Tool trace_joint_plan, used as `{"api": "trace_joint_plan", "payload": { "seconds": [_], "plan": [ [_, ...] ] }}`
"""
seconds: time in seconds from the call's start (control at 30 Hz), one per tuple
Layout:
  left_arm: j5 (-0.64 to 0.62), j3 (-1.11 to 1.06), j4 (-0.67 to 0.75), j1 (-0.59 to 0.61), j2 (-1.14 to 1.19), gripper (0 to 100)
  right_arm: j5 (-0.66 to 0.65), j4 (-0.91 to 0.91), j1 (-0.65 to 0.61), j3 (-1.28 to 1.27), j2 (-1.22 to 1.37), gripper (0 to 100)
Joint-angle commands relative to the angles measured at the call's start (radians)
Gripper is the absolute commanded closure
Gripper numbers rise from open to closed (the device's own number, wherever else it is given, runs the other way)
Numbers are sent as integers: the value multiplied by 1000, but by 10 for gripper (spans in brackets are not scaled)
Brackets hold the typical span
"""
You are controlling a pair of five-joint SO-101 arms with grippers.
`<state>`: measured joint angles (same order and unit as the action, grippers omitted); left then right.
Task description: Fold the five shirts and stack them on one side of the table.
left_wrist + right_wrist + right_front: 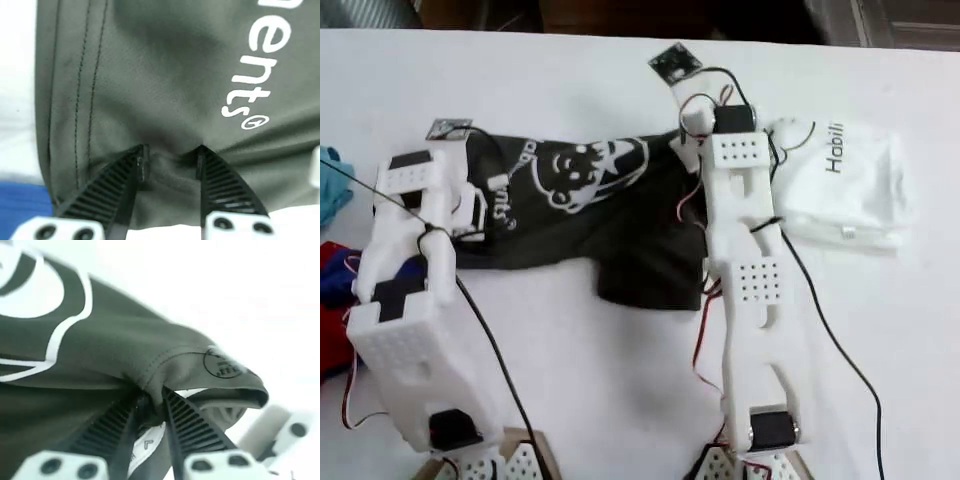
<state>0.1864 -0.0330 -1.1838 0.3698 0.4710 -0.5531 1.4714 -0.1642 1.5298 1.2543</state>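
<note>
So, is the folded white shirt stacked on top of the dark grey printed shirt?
No, the folded white shirt lies on the white table beside the dark grey printed shirt, not on it.

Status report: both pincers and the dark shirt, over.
Left pincer open, tips on dark shirt. Right pincer shut on its edge. Folded white shirt lies to the side.

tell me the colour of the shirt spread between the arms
Dark grey, almost black, with white print; the shirt shows best in the high view.
</note>
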Motion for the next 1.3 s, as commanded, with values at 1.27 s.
{"api": "trace_joint_plan", "payload": {
  "seconds": [1.27],
  "plan": [
    [-14,-21,35,-6,-2,823,224,-163,-338,-1622,-1093,950]
  ]
}}
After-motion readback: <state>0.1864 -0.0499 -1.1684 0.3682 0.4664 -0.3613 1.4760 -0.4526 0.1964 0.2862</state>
